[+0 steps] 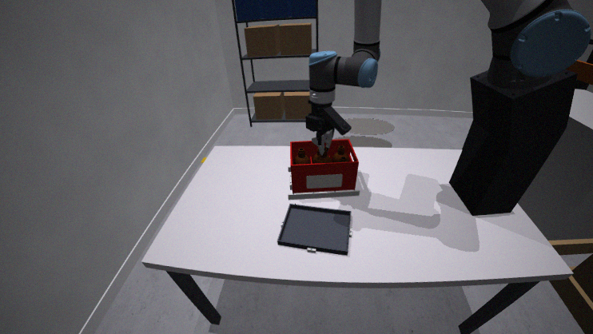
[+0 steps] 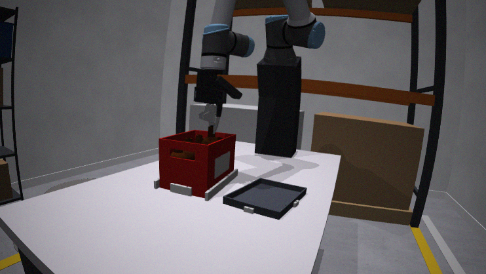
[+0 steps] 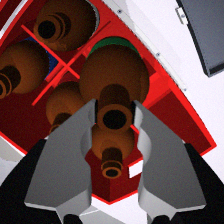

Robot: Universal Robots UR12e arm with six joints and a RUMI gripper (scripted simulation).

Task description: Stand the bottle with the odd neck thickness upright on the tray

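The red crate (image 1: 298, 180) (image 2: 183, 172) (image 3: 175, 110) stands on the table with brown bottles in it. My gripper (image 1: 322, 153) (image 2: 213, 130) (image 3: 114, 101) points down over the crate and is shut on the neck of one brown bottle (image 3: 115, 70). That bottle is upright; its neck shows above the crate's rim, its lower part is hidden inside. Other bottles (image 3: 65, 22) (image 3: 22, 65) (image 3: 64, 102) (image 3: 112, 145) stand around it. Neck differences are too small to tell. The dark tray (image 1: 315, 228) (image 2: 266, 197) (image 3: 207, 25) lies on the table in front of the crate, with no bottle on it.
A low grey strip (image 1: 324, 195) (image 2: 223, 185) runs along the crate's front side, between crate and tray. Small light clips (image 1: 311, 250) (image 2: 248, 209) sit at the tray's edges. The crate's dividers (image 3: 65, 65) and walls are close around the held bottle. The black robot pedestal (image 1: 510, 145) (image 2: 278, 109) stands beyond.
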